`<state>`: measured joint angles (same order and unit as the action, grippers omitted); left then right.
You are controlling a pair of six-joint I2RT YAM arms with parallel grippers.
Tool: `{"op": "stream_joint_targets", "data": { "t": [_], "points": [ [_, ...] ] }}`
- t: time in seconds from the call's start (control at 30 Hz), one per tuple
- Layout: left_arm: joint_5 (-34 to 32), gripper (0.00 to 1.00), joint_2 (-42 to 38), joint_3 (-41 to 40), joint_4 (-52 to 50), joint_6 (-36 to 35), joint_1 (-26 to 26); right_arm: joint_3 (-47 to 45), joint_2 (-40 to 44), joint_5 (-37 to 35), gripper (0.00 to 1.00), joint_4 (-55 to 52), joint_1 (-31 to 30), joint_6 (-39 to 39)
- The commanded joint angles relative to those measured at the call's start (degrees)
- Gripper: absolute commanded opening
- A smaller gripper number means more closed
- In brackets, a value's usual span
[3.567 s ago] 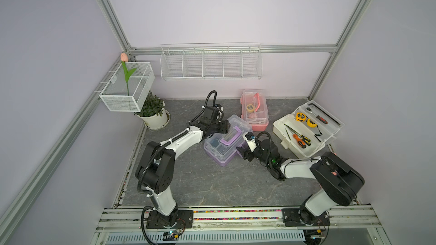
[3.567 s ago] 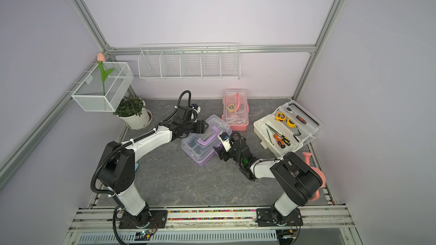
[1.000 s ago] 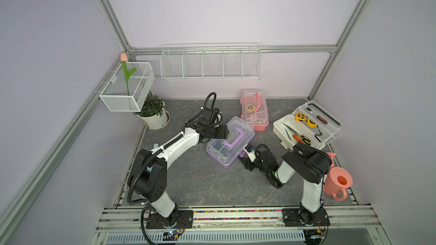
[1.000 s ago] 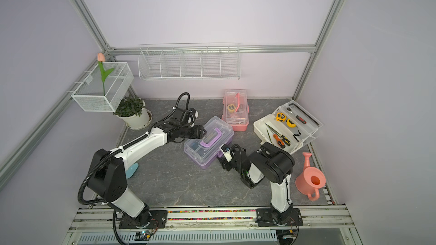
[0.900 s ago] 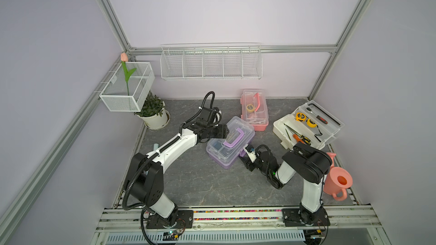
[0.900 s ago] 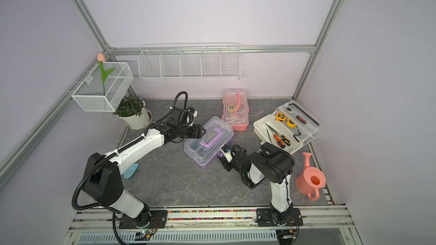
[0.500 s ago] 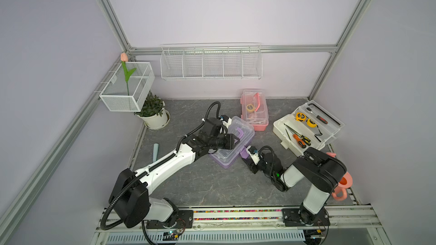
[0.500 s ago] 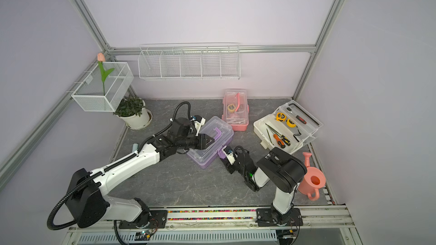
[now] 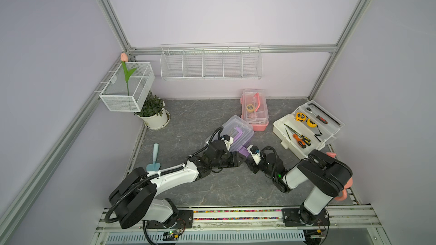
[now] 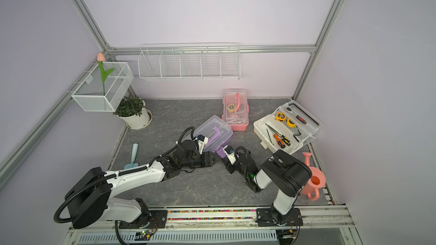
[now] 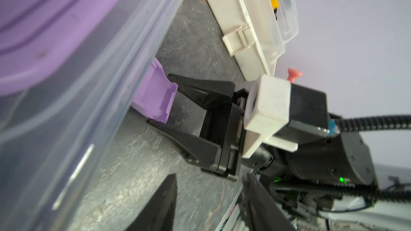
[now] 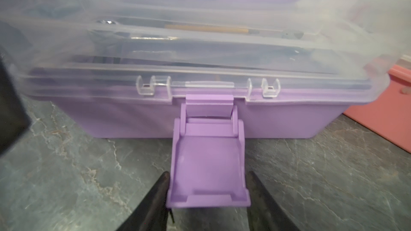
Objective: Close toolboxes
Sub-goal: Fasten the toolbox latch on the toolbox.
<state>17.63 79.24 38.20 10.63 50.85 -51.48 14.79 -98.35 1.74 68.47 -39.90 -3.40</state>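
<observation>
You're working over a dark grey marbled tabletop (image 9: 188,119), boxed in by lilac walls and aluminium framing, with wire baskets (image 9: 211,63) hung at the back. Your right claw (image 12: 208,173) is clenched on the sides of the dropped latch (image 12: 209,152) of the purple toolbox (image 9: 236,128), which sits straight ahead of its tips, lid down. Your left claw (image 11: 210,174) hangs released just beside it, grasping nothing. The pink toolbox (image 9: 259,127) lies beyond the purple one, and the white toolbox (image 9: 278,128) stands open off the right claw's outer side. Half a second ago your left claw was over that lid; now it's at the box's front
</observation>
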Motion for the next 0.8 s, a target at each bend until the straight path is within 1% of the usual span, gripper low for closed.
{"op": "stream_joint_targets", "data": {
  "t": [0.0, 0.07, 0.17, 0.23, 0.33, 0.53, 0.7, 0.77],
  "points": [
    [-6.4, 0.59, 1.2, -0.1, 1.7, 3.9, -0.5, 0.6, 1.2, 0.2, 0.54, 5.2, 0.0, 0.4],
    [-8.5, 0.62, 2.1, -0.5, 2.6, 4.6, -0.5, 0.6, 1.3, 0.0, 0.54, 5.8, -0.1, 0.1],
    [-9.5, 0.63, 4.9, 0.0, 5.1, 5.3, -0.5, 1.4, 1.1, 0.5, 0.54, 5.1, -0.1, 0.0],
    [-8.9, 0.63, 7.0, 1.7, 3.9, 5.2, -0.6, 1.6, 1.0, 0.6, 0.54, 5.7, 0.0, 0.1],
    [-9.2, 0.64, 8.0, 3.9, -1.0, 4.3, -1.4, 1.7, 1.5, 0.4, 0.55, 5.6, 0.0, -0.2],
    [-14.0, 0.69, 1.7, 4.4, -8.5, 2.2, -2.0, 3.5, 0.0, 1.2, 0.58, 4.9, 0.0, -1.0],
    [-20.1, 0.71, -5.3, 8.9, -17.5, -0.2, -1.0, 5.0, -1.8, 1.4, 0.59, 5.1, 0.0, -2.8],
    [-20.9, 0.71, -7.3, 10.4, -19.5, -2.3, 0.5, 5.9, -1.8, 1.6, 0.59, 3.8, 0.0, -3.4]
  ]
}}
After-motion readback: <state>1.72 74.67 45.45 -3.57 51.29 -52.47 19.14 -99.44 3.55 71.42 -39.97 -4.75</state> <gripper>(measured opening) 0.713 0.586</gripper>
